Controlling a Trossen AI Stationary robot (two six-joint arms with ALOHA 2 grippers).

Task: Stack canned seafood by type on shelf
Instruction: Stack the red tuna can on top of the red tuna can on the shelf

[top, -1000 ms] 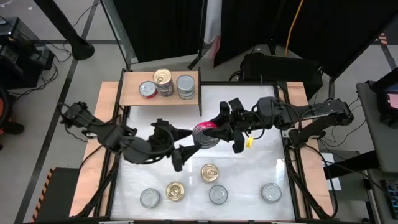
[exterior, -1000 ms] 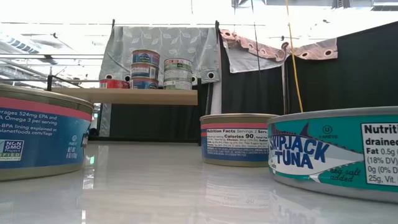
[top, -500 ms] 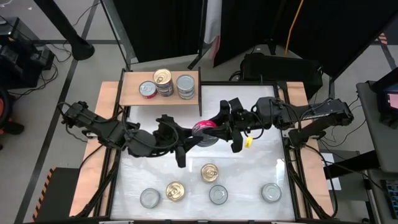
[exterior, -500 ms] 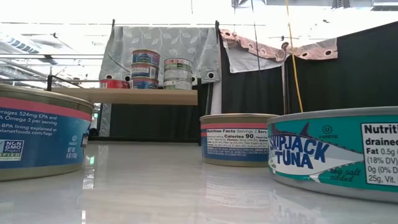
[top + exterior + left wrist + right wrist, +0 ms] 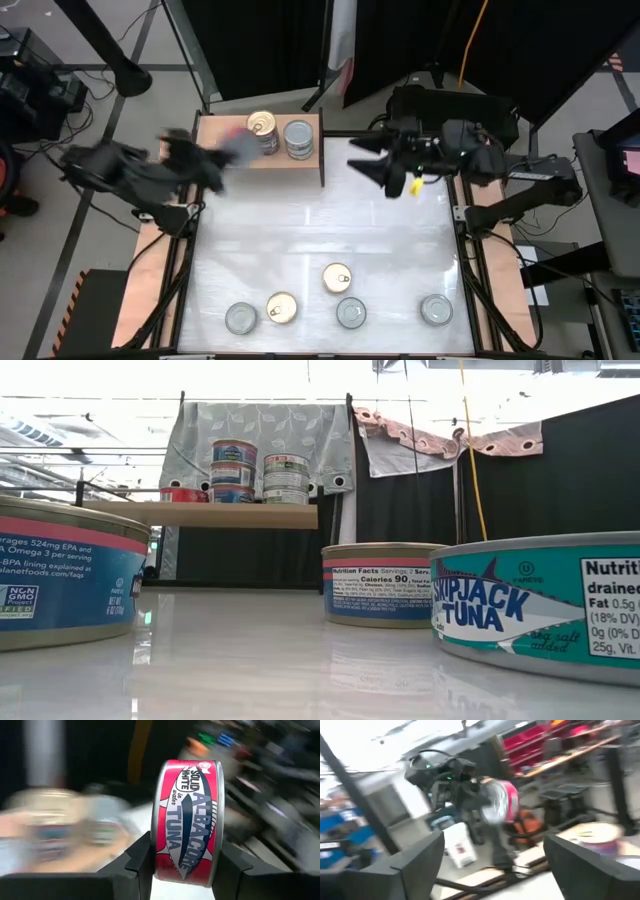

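- The left gripper (image 5: 182, 865) is clamped on a red albacore tuna can (image 5: 186, 820). The can stands on edge between the two fingers, which press on its flat lid and base.
- In the high view this gripper (image 5: 215, 165) is blurred at the left end of the shelf (image 5: 305, 163), with the held can (image 5: 237, 148) over the board there.
- The right gripper (image 5: 372, 167) hangs just off the right end of the shelf with its fingers spread apart and nothing between them.
- Handling judgement: the can is rigid metal, compact and moderately heavy for its size. The lid and label look smooth, so it may slip under a light grip.
- The face-to-face hold seen here looks secure. The can must turn flat before release onto a stack.
- Shelf contents: a gold-lidded stack (image 5: 262, 131) near the middle and a silver-lidded stack (image 5: 298, 138) just right of it.
- The low view shows a single red can (image 5: 183, 494) left of these stacks. That is the likely matching type for the held can.
- Five loose cans (image 5: 337, 278) lie on the white table (image 5: 300, 230), well apart from the shelf, towards the front edge.
- Risk judgement: a tilted release could topple the neighbouring stack.
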